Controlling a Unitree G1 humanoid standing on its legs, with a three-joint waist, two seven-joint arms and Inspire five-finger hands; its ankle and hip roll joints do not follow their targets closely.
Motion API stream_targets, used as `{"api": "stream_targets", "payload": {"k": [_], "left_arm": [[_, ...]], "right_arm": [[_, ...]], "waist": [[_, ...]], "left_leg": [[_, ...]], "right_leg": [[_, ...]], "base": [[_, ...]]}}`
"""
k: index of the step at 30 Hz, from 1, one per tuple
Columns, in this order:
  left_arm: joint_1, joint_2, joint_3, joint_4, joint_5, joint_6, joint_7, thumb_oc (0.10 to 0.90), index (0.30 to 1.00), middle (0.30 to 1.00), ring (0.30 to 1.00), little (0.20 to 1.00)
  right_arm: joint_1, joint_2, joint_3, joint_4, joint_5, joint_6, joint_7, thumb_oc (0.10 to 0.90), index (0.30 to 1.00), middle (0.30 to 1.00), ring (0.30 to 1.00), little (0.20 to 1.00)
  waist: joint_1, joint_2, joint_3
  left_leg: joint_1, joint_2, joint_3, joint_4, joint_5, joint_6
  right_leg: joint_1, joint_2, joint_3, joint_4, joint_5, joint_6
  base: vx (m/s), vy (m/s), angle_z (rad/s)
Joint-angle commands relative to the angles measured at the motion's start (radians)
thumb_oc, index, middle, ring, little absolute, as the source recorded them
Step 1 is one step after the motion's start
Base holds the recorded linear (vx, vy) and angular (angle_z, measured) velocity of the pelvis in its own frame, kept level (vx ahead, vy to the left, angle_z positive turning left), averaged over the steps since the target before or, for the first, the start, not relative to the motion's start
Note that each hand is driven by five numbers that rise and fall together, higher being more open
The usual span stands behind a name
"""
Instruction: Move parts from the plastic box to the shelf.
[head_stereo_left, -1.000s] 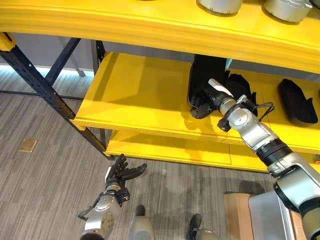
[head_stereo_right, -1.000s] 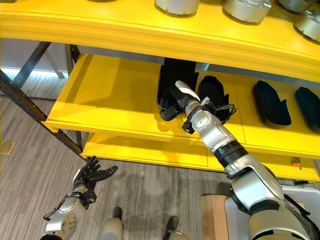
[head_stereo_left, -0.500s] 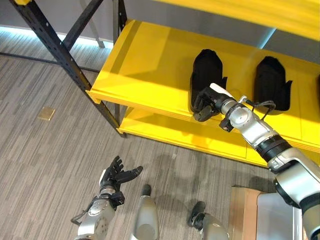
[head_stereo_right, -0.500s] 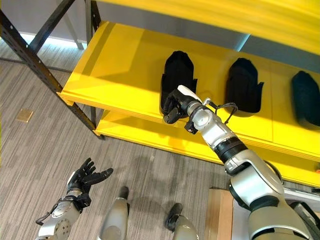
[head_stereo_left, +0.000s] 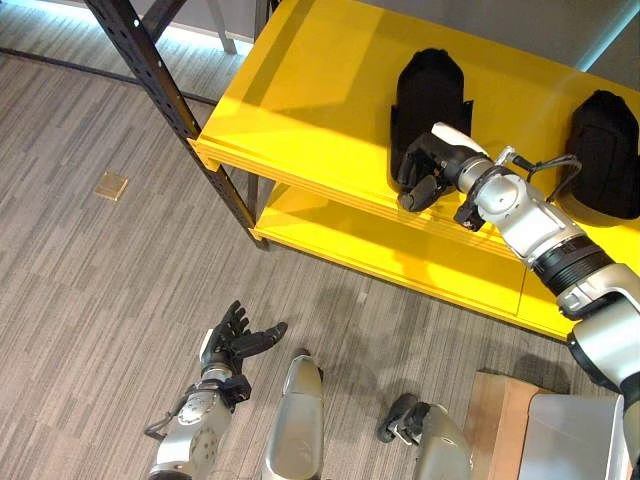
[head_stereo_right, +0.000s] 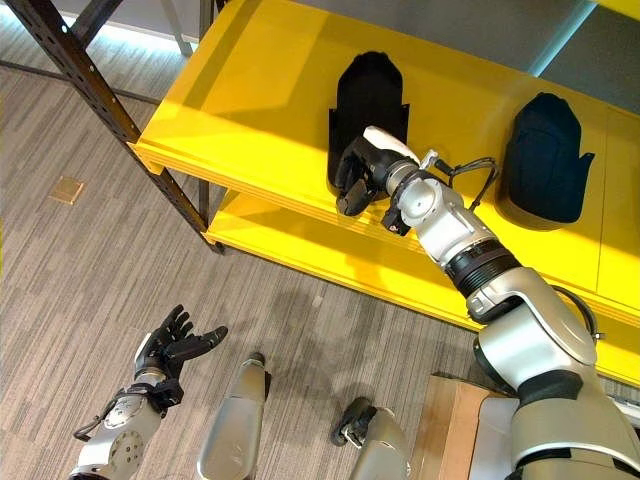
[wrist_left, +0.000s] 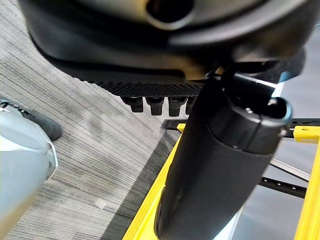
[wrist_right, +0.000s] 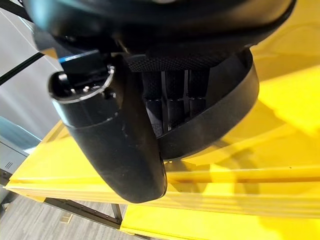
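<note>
- We see our left hand (head_stereo_left: 232, 344) hanging low over the grey floor (head_stereo_left: 90, 270), fingers spread and relaxed, carrying nothing; we judge it idle because this placement needs one arm only.
- The black upright of the rack (head_stereo_left: 165, 85) stands at the shelf's left corner, well apart from the work.
- The yellow shelf (head_stereo_left: 310, 110) has a bare stretch to the left of the black part (head_stereo_left: 430, 85), which lies flat near the front edge, probably so it stays within reach.
- Our right hand (head_stereo_right: 358, 172) sits at the near end of that part, fingers curled over its rim, thumb alongside; we judge it is settling the part in place.
- Another black part (head_stereo_right: 545, 150) lies further right on the same board.
</note>
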Motion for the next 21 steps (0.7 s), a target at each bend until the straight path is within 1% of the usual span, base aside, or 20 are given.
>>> {"api": "stream_targets", "payload": {"k": [1,4,6,13,16,21], "left_arm": [[0.006,0.089,-0.001,-0.102,-0.021,-0.071,0.01,0.9,1.0,1.0,1.0,1.0],[0.001,0.092,-0.007,-0.098,-0.024,-0.073,0.01,0.9,1.0,1.0,1.0,1.0],[0.003,0.089,-0.01,-0.096,-0.03,-0.073,0.009,0.9,1.0,1.0,1.0,1.0],[-0.003,0.092,-0.018,-0.085,-0.049,-0.079,0.004,0.9,1.0,1.0,1.0,1.0],[-0.007,0.096,-0.024,-0.081,-0.054,-0.08,0.0,0.9,1.0,1.0,1.0,1.0],[-0.009,0.098,-0.024,-0.078,-0.065,-0.087,-0.001,0.9,1.0,1.0,1.0,1.0]], "right_arm": [[-0.205,-0.069,-0.012,-0.041,0.012,-0.068,-0.068,0.4,0.3,0.3,0.3,0.3],[-0.219,-0.082,-0.007,-0.043,0.021,-0.071,-0.072,0.4,0.3,0.3,0.3,0.3],[-0.219,-0.088,-0.022,-0.028,0.045,-0.07,-0.078,0.4,0.3,0.3,0.3,0.3],[-0.294,-0.141,0.008,0.022,0.057,-0.076,-0.089,0.4,0.3,0.3,0.3,0.3],[-0.323,-0.13,0.004,0.091,0.071,-0.081,-0.103,0.4,0.3,0.3,0.3,0.3],[-0.36,-0.125,-0.005,0.14,0.095,-0.087,-0.123,0.4,0.3,0.3,0.3,0.3]], "waist": [[0.01,-0.021,-0.058],[0.007,-0.021,-0.058],[0.004,-0.02,-0.06],[-0.016,-0.014,-0.066],[-0.017,-0.009,-0.068],[-0.016,-0.001,-0.071]], "left_leg": [[-0.048,0.03,-0.036,0.012,0.004,0.001],[-0.054,0.027,-0.036,0.015,0.004,0.002],[-0.056,0.024,-0.035,0.013,0.003,0.003],[-0.062,0.019,-0.027,0.01,0.001,0.004],[-0.065,0.017,-0.025,0.006,0.004,0.004],[-0.07,0.01,-0.026,-0.004,0.01,0.005]], "right_leg": [[0.231,-0.064,0.052,-0.062,-0.053,0.09],[0.225,-0.066,0.051,-0.061,-0.053,0.089],[0.223,-0.067,0.052,-0.063,-0.051,0.089],[0.218,-0.071,0.055,-0.076,-0.047,0.091],[0.22,-0.071,0.051,-0.084,-0.042,0.093],[0.225,-0.07,0.044,-0.098,-0.038,0.095]], "base": [[0.1,-0.032,0.04],[0.06,-0.015,0.05],[0.0,0.0,0.0],[0.0,0.0,0.0],[0.0,0.0,0.0],[0.0,0.0,0.0]]}}
